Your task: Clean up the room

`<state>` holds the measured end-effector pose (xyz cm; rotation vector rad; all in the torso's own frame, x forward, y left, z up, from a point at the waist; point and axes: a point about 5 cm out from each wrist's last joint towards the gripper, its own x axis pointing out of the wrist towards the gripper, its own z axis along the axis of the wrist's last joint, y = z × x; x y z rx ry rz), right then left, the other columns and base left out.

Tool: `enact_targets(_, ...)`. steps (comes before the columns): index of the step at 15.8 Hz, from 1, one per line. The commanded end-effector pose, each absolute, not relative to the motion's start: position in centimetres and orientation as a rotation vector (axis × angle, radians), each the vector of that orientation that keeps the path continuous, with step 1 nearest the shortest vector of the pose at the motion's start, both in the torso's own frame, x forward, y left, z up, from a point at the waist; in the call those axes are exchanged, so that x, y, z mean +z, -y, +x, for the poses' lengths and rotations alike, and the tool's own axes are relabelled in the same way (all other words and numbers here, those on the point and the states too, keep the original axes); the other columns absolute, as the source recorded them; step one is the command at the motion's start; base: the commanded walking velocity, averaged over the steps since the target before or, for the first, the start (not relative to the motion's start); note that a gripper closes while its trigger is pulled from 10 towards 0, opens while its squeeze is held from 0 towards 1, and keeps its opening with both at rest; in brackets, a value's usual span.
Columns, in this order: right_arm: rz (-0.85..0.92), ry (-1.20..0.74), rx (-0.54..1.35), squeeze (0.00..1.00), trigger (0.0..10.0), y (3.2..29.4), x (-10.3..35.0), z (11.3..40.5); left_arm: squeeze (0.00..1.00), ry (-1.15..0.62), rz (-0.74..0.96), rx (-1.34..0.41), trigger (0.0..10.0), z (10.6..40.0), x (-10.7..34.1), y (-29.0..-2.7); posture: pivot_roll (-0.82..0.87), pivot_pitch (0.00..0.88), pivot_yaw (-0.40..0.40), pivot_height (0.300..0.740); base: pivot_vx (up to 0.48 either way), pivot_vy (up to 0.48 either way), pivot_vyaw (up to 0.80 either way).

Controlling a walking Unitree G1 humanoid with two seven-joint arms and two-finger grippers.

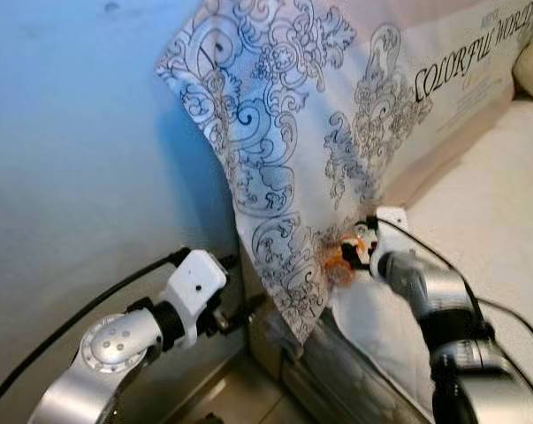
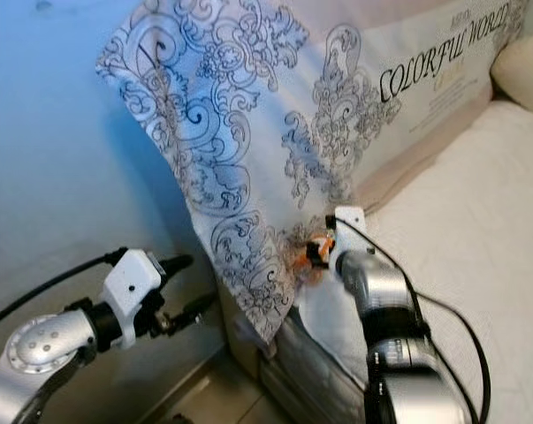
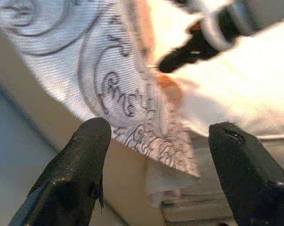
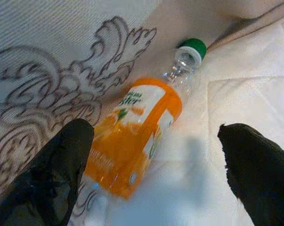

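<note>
Bed (image 4: pixel 236 108), bottle (image 4: pixel 132 141) between spread right fingers (image 4: pixel 52 179)

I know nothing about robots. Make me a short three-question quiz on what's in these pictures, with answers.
1. True or false: the right gripper is shut on the orange bottle.
2. What colour is the bottle's cap?
   A. green
   B. red
   C. blue
3. Fill in: the bottle lies on the white bed beside a patterned ____.

Key:
1. False; its fingers are spread, one on each side of the bottle.
2. A.
3. Cloth.
</note>
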<state>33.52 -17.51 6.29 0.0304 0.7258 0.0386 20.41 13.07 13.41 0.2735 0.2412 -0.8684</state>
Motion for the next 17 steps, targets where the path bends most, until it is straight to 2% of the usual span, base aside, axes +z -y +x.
enact_targets(1, 0.047, -0.723, 0.034, 0.0, 10.0, 17.6, 6.6, 34.0, 0.0, -0.231, 0.277, -0.917, 10.0, 20.4, 14.0, -12.6, 0.1, 0.041, 0.025, 0.74, 0.0, 0.0, 0.0)
enact_targets(5, 0.11, -0.797, 0.01, 0.0, 10.0, 17.6, 6.7, 35.1, 0.0, -0.242, 0.268, -1.011, 10.0, 20.2, 14.5, -11.9, 0.11, 0.065, 0.019, 0.74, 0.0, 0.0, 0.0)
enact_targets(10, 0.212, -0.86, -0.007, 0.0, 10.0, 16.6, 5.3, 34.6, 0.0, -0.242, 0.277, -1.07, 10.0, 20.1, 14.9, -11.3, 0.12, 0.079, 0.02, 0.74, 0.0, 0.0, 0.0)
enact_targets(11, 0.222, -0.868, -0.005, 0.0, 6.6, 16.5, 5.1, 34.5, 0.0, -0.243, 0.277, -1.071, 10.0, 20.1, 14.9, -11.3, 0.12, 0.078, 0.021, 0.74, 0.0, 0.0, 0.0)
enact_targets(12, 0.229, -0.879, -0.002, 0.0, 4.9, 16.3, 4.9, 34.3, 0.0, -0.244, 0.277, -1.071, 10.0, 20.1, 14.9, -11.3, 0.12, 0.078, 0.021, 0.74, 0.0, 0.0, 0.0)
enact_targets(13, 0.305, -0.897, -0.009, 0.0, 1.4, 16.0, 4.2, 33.8, 0.0, -0.246, 0.294, -1.071, 10.0, 20.3, 14.7, -11.2, 0.12, 0.074, 0.019, 0.74, 0.0, 0.0, 0.0)
enact_targets(15, 0.357, -0.897, -0.025, 0.0, 1.3, 15.9, 3.8, 33.5, 0.0, -0.246, 0.297, -1.069, 10.0, 20.4, 14.7, -11.1, 0.13, 0.072, 0.019, 0.74, 0.0, 0.0, 0.0)
enact_targets(17, 0.475, -0.885, -0.027, 0.0, 3.2, 15.3, 3.4, 33.3, 0.0, -0.245, 0.308, -1.06, 10.0, 20.5, 14.7, -11.2, 0.14, 0.064, 0.021, 0.74, 0.0, 0.0, 0.0)
